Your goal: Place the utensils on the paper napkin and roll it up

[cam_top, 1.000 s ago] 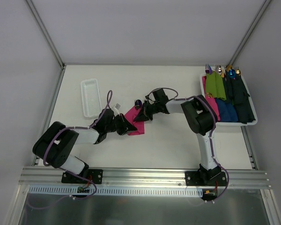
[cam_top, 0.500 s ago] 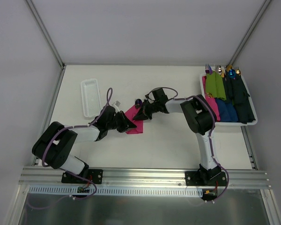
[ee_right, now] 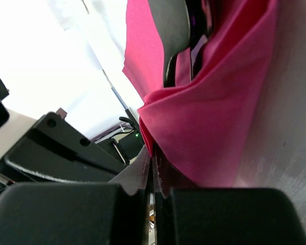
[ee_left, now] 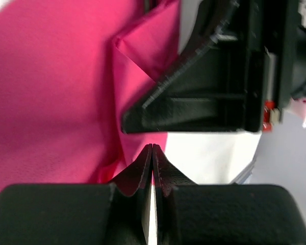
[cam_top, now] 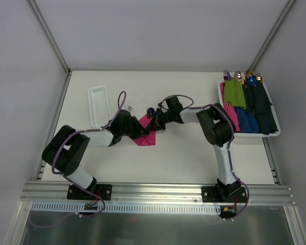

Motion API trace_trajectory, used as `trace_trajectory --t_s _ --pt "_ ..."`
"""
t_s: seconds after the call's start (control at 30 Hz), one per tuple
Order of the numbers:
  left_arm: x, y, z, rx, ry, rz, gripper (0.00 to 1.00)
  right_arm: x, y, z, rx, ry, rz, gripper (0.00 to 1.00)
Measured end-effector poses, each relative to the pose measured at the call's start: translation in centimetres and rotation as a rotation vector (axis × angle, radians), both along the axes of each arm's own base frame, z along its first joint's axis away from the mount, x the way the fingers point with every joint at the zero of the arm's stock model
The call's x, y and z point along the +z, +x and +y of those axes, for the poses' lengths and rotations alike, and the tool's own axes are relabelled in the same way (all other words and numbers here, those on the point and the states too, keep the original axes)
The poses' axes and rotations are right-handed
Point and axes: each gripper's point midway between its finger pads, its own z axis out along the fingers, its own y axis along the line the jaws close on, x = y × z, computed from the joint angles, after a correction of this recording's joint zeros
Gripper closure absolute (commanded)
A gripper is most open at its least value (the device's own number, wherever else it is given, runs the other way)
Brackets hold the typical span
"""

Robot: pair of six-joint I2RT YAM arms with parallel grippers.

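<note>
The magenta paper napkin [cam_top: 147,138] lies mid-table, partly folded over, between my two grippers. A dark purple utensil tip [cam_top: 150,110] pokes out past its far edge. In the right wrist view, dark utensil handles [ee_right: 174,35] sit inside the napkin's [ee_right: 214,117] fold; I cannot tell the spoon from the fork. My left gripper [cam_top: 139,130] [ee_left: 152,147] is shut with its tips over the napkin's [ee_left: 51,92] middle. My right gripper [cam_top: 152,124] [ee_right: 154,155] is shut on a folded edge, facing the left one at close range.
A white tray [cam_top: 275,133] at the right edge holds green, blue and navy rolled bundles with utensil tips. A narrow white ribbed tray [cam_top: 98,104] lies at the far left. The right gripper's black body [ee_left: 209,87] fills the space just ahead of my left fingers.
My left gripper has moved a little toward the table's far side and closer to the right gripper. The right gripper has barely shifted.
</note>
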Motion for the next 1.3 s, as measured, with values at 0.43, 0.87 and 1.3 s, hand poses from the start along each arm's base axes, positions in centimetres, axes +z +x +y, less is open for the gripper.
trace_trajectory --t_s 0.43,0.87,1.3 --pt "-3.4 0.2 1.5 0.074 0.146 0.153 1.00 0.4 0.3 0.2 0.000 0.008 -0.005 0.49" --pt "-3.4 0.2 1.5 0.090 0.152 0.194 1.00 4.0 3.9 -1.7 -0.023 0.081 -0.095 0.68" --pt "-3.5 0.1 1.5 0.074 0.160 0.192 1.00 4.0 2.5 -3.9 0.182 -0.064 -0.376 0.92"
